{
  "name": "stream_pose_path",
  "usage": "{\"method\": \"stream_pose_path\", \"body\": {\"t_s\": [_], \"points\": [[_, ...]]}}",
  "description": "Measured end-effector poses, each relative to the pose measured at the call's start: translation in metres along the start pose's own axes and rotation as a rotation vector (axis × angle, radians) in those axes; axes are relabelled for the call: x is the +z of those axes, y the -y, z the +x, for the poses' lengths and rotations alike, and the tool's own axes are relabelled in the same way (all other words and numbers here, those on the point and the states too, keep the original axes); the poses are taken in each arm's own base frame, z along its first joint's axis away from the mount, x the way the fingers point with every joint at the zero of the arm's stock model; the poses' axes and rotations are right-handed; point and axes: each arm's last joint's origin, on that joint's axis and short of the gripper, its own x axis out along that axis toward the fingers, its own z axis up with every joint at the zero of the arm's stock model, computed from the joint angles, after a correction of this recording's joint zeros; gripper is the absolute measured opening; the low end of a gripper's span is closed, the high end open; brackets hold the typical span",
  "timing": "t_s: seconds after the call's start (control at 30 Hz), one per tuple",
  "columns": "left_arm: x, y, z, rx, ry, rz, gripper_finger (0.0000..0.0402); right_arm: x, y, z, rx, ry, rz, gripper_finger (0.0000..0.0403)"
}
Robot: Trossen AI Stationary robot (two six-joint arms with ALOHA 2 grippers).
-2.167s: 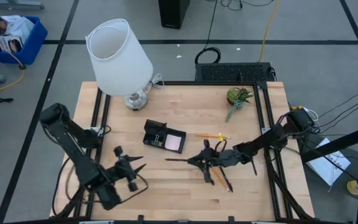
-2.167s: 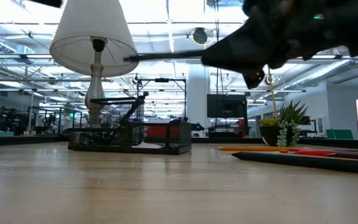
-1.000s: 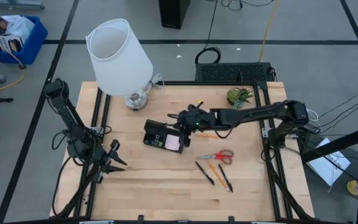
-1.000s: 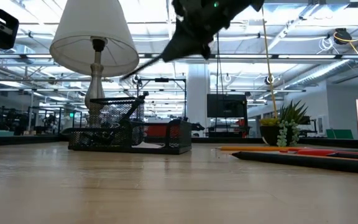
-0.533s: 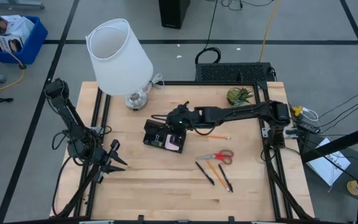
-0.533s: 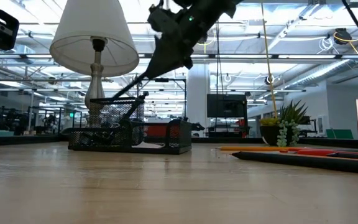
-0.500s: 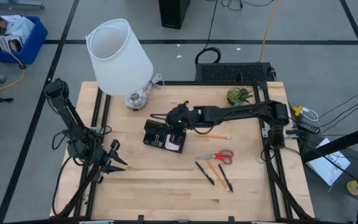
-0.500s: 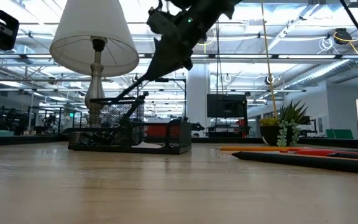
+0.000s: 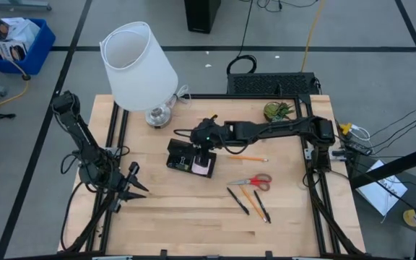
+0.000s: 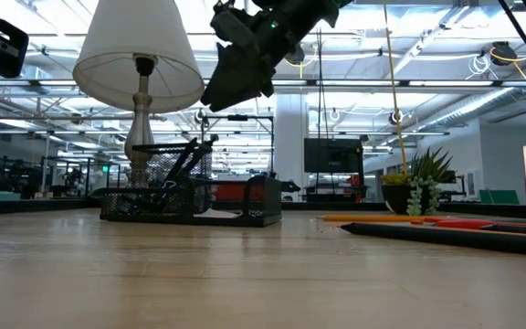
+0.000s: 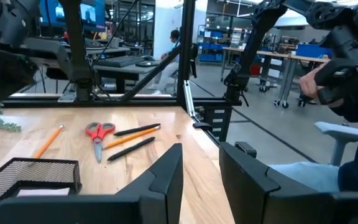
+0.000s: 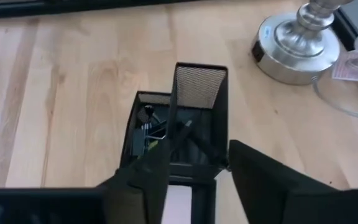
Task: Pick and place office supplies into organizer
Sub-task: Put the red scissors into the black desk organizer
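- Table (image 9: 193,217): wood top w/ a black frame round the edge; lots of bare room on the near half, crowded only mid and far side.
- Lamp (image 9: 137,65): sits at the far left corner, just beyond the organizer; its metal base shows past the right fingers in the right wrist view, so not much room to swing that way.
- Right arm: stretched across from the right edge so its gripper (image 9: 202,137) hangs over the organizer (image 9: 191,157) – prob. a drop spot for the tall slot.
- Right fingers (image 12: 266,180): spread apart, nothing between them; the mesh cup sits directly ahead of the gap, w/ a black pen (image 12: 174,127) leaning inside it. Looks released, judging by that.
- Left arm: parked at the left table edge, gripper (image 9: 130,186) well apart from everything; fingers (image 11: 166,180) open, holding nothing.
- Organizer: mid table, below the right fingertips; black clip (image 12: 145,127) in the compartment beside the cup, pink pad (image 9: 202,167) in the flat part.
- Scissors (image 9: 253,180): flat on the wood, well to the wrist side of the right fingers, pens and a pencil close up on the near side, so tight there for a top grab.
- Pencils/pens (image 9: 250,201): loose group just near-side of the scissors, close together – tight for fingers to take one alone.
- One orange pencil (image 9: 250,157): lying under the right forearm, btwn organizer and scissors.
- Plant sprig (image 9: 277,110): far right corner, out of the way.
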Motion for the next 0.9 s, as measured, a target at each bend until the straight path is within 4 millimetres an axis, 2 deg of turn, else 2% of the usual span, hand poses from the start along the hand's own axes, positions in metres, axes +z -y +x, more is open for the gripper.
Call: {"method": "stream_pose_path", "body": {"t_s": [0.2, 0.47, 0.63, 0.9], "points": [[-0.001, -0.002, 0.000, 0.068, -0.001, -0.036, 0.0108, -0.003, -0.017, -0.015, 0.024, -0.057, -0.033, 0.0185], [-0.005, -0.001, 0.002, 0.075, -0.029, -0.043, 0.0108, -0.026, -0.058, -0.043, 0.075, -0.217, -0.007, 0.0161], [-0.010, 0.000, 0.003, 0.080, -0.052, -0.048, 0.0108, -0.068, -0.081, -0.054, 0.062, -0.310, 0.081, 0.0154], [-0.013, -0.002, 0.005, 0.139, -0.058, -0.047, 0.0108, -0.140, -0.090, -0.076, 0.011, -0.430, 0.193, 0.0156]]}}
